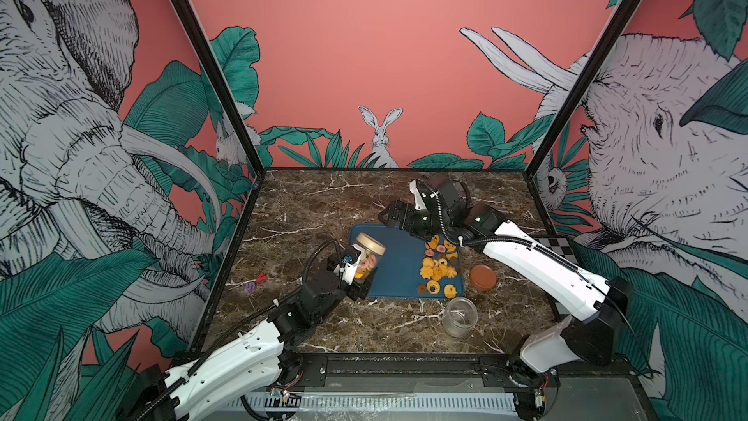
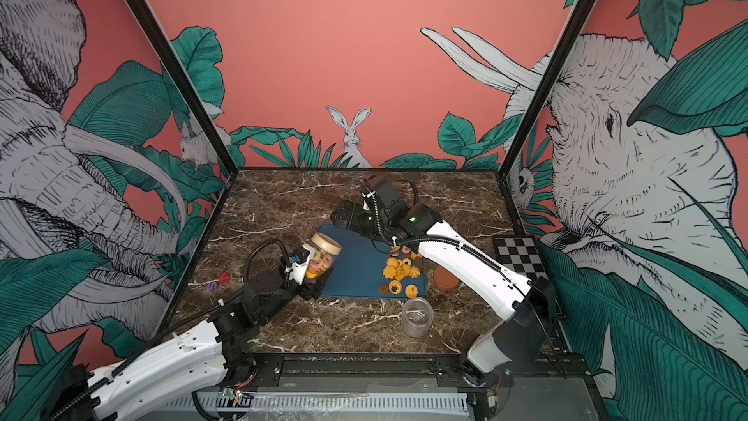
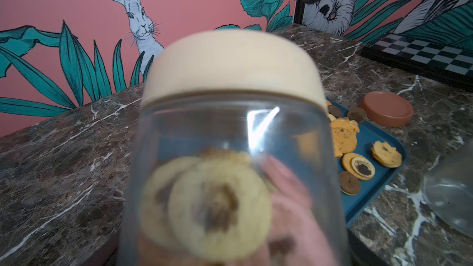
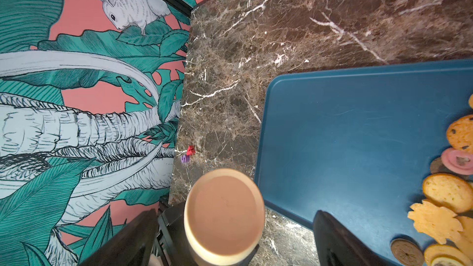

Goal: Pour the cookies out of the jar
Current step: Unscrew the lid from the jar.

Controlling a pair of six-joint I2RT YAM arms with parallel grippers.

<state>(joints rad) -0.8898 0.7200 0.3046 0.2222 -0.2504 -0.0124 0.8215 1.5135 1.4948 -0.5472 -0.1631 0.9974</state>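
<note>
My left gripper (image 1: 358, 275) is shut on the lower body of a clear jar (image 1: 366, 263) at the left edge of the blue tray (image 1: 394, 277). The jar's cream lid (image 1: 370, 244) is on and it leans toward the tray. The cookies (image 3: 217, 200) inside it press against the glass, yellow and pink. More cookies (image 1: 439, 267) lie heaped on the tray's right side. My right gripper (image 1: 388, 216) hangs open over the tray's far left corner, just beyond the lid (image 4: 224, 213) and apart from it. In the right wrist view its fingers (image 4: 337, 241) stand wide on either side of the lid.
A brown lid (image 1: 483, 276) lies right of the tray, and an empty clear jar (image 1: 459, 316) stands in front of it. Two small red and purple pieces (image 1: 256, 282) lie near the left wall. A checkerboard (image 1: 560, 247) sits at the right edge.
</note>
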